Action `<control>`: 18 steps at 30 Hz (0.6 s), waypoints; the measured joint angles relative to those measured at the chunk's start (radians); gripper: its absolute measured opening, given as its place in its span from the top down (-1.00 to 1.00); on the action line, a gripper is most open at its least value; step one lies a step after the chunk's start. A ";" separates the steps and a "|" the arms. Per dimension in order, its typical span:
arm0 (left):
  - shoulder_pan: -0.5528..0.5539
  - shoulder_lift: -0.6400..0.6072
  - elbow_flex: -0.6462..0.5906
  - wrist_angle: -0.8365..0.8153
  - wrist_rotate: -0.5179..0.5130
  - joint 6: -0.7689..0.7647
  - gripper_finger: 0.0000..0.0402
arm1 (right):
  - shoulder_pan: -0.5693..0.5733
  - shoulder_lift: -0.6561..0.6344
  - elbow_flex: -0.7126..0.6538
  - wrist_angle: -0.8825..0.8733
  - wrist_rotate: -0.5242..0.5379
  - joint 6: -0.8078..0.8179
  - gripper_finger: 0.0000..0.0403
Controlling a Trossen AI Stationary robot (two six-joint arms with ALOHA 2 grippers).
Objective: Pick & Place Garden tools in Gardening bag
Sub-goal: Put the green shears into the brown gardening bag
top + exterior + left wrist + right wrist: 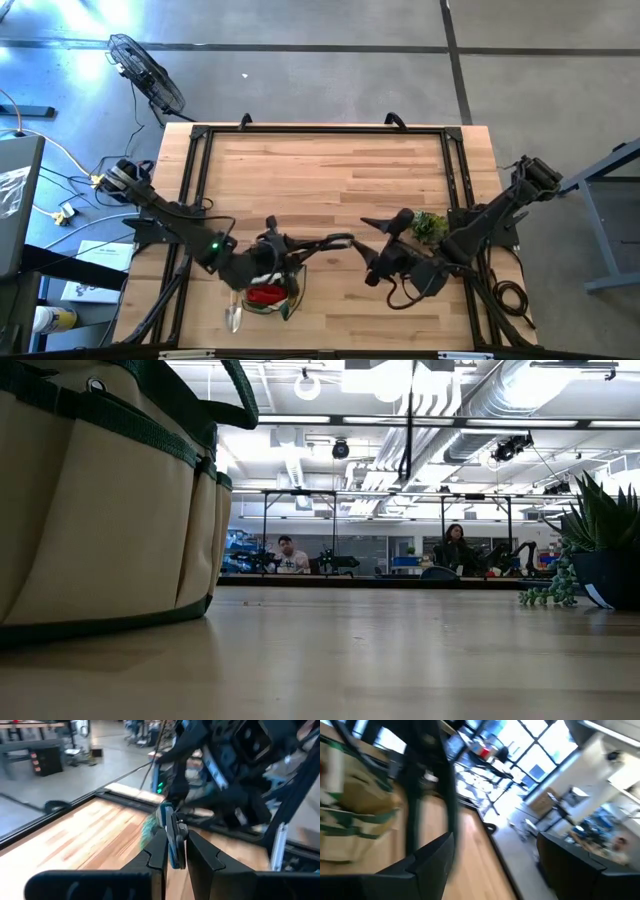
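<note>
Bag [268, 285]: under the left pincer [262, 262], a red item [265, 294] inside.
Left pincer: clenched on a thin thing [170, 837].
Right pincer [352, 240]: released, just beside the bag.
Counter [320, 170]: plant [430, 226] behind the right pincer.

No readable text, label or number anywhere.

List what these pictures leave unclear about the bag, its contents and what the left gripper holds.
- Gardening bag: the high view has the left arm covering much of it; the low view cuts it at the edge.
- Contents: a red item shows, too small to identify.
- Left gripper: shut on a thin dark-and-blue thing, blurred and unidentifiable.
</note>
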 joint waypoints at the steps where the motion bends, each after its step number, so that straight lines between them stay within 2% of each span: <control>1: -0.017 -0.005 0.009 -0.036 -0.025 -0.013 0.81 | 0.006 0.000 0.000 -0.003 0.025 -0.004 -0.38; 6: -0.105 -0.011 0.104 -0.246 -0.158 -0.138 0.81 | 0.027 0.000 0.000 -0.046 0.127 -0.007 -0.37; 9: -0.162 -0.010 0.192 -0.434 -0.177 -0.281 0.81 | 0.035 0.000 0.000 -0.091 0.173 0.029 -0.37; 14: -0.238 -0.001 0.291 -0.743 -0.178 -0.612 0.82 | 0.037 0.000 0.000 -0.220 0.155 0.173 -0.37; 18: -0.281 -0.001 0.296 -0.818 -0.179 -0.775 0.83 | 0.037 0.000 0.000 -0.318 0.106 0.315 -0.37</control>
